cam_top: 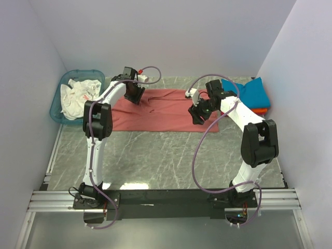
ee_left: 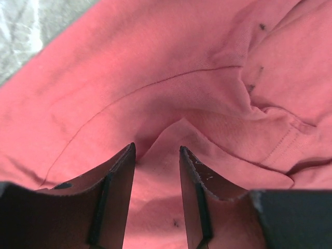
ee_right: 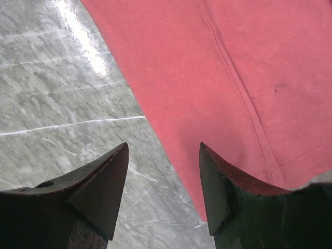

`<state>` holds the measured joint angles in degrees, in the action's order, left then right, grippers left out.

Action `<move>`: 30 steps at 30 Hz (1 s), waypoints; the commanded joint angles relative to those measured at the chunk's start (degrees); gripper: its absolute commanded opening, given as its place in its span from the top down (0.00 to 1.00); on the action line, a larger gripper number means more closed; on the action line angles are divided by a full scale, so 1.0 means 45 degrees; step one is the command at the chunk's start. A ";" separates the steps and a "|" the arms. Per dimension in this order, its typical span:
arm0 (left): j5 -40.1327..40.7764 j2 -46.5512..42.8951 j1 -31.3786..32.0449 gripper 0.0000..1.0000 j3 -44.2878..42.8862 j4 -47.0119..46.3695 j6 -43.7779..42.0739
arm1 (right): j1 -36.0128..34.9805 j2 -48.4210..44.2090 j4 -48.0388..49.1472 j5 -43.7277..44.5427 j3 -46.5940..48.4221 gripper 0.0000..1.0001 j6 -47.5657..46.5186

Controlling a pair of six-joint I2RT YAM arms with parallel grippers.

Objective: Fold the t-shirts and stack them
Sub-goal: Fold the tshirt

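The dusty-red t-shirt (cam_top: 166, 111) lies spread flat across the far middle of the marble table. My left gripper (cam_top: 136, 97) is down on its far left part. In the left wrist view its jaws (ee_left: 156, 149) stand open, with a raised wrinkle of red cloth (ee_left: 171, 93) running into the gap. My right gripper (cam_top: 197, 120) hovers at the shirt's near right side. It (ee_right: 163, 148) is open and straddles the shirt's edge (ee_right: 171, 145), one finger over bare marble and the other over cloth. A folded teal-blue t-shirt (cam_top: 249, 93) rests on an orange one (cam_top: 262, 110) at the far right.
A translucent teal basket (cam_top: 57, 106) holding white cloth (cam_top: 78, 96) stands at the far left by the wall. White walls close in both sides and the back. Grey marble (cam_top: 166, 161) stretches from the shirt to the arm bases.
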<state>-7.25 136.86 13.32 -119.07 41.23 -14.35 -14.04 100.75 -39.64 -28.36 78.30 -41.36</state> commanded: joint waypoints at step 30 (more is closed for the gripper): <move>-0.0596 -0.2482 -0.0011 1.00 0.0814 -0.1428 -0.0112 | 0.0113 -0.0592 0.0215 -0.0338 -0.0194 0.36 0.0130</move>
<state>-8.05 130.63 13.32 -115.59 38.65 -14.33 -13.85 100.73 -39.55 -28.99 77.56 -41.36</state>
